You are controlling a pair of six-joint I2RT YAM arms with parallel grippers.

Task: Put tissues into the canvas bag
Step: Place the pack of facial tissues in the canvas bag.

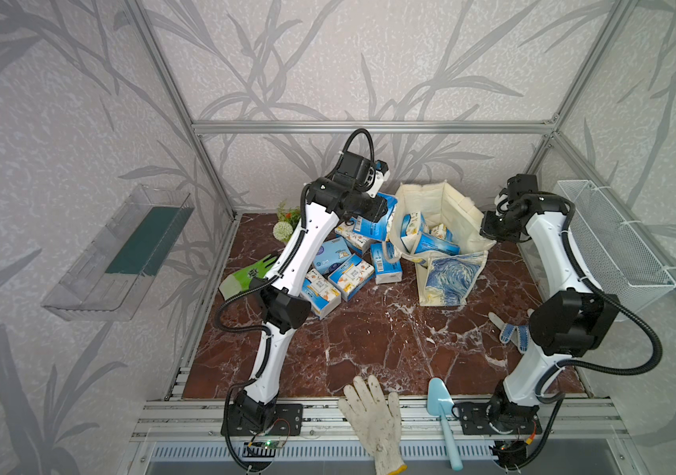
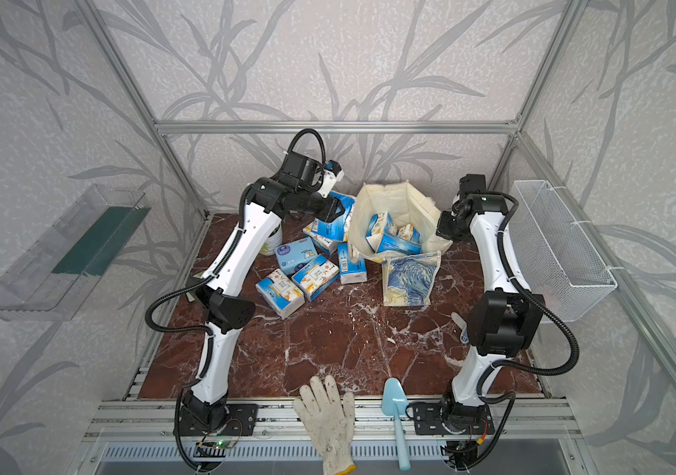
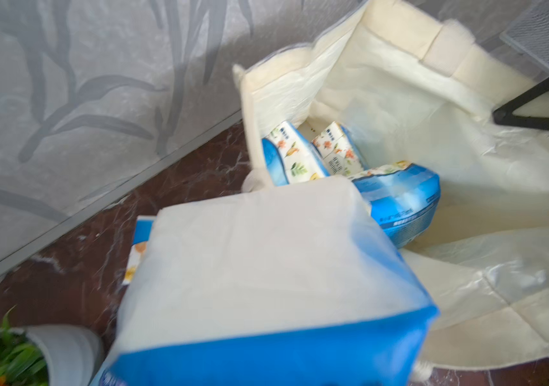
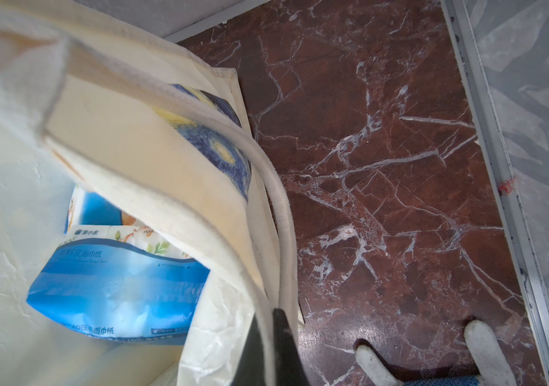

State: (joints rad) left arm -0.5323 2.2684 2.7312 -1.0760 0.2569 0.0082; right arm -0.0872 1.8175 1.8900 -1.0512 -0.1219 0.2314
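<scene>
Tissues: the held pack [image 1: 374,225] is lifted at the left rim of the canvas bag [image 1: 457,197]; three packs [image 1: 431,240] lie inside the bag, and loose packs [image 1: 340,273] cluster on the surface to its left.
Left end effector [image 1: 379,212]: jaws partly spread, gripping the held pack.
Right end effector [image 1: 492,231]: pinched narrow on the canvas bag's right rim, by the handle [image 4: 276,200].
Surface [image 1: 369,341]: red-brown marble with white veins; white glove [image 1: 373,411] and blue trowel [image 1: 443,415] at the near edge.
Room: aluminium frame, grey leaf-print walls [image 1: 328,61]; wire basket [image 1: 616,246] on the right, clear shelf [image 1: 122,255] on the left.
</scene>
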